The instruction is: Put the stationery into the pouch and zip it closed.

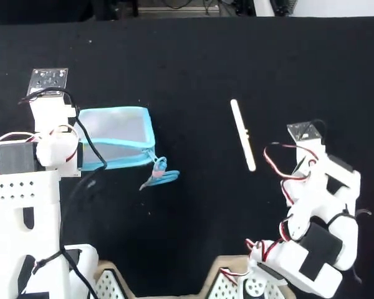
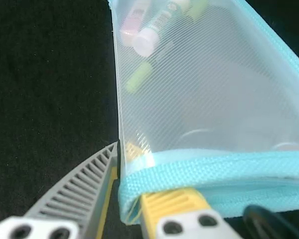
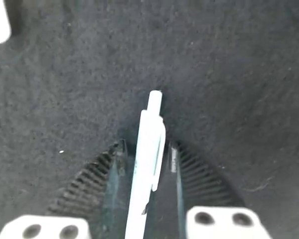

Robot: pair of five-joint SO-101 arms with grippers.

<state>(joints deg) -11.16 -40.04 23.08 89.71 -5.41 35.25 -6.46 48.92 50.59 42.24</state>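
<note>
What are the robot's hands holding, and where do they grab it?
The left hand pinches the pouch by a corner of its blue edge. The right hand is closing on a white pen around its clip.

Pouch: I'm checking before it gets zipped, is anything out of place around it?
Yes. One white pen lies loose on the black table, well right of the pouch, apart from the stationery already inside.

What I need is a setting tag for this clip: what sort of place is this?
Likely a robotics lab bench: two white robot arms side by side at a black-covered table, working with a mesh pouch and a pen.
</note>
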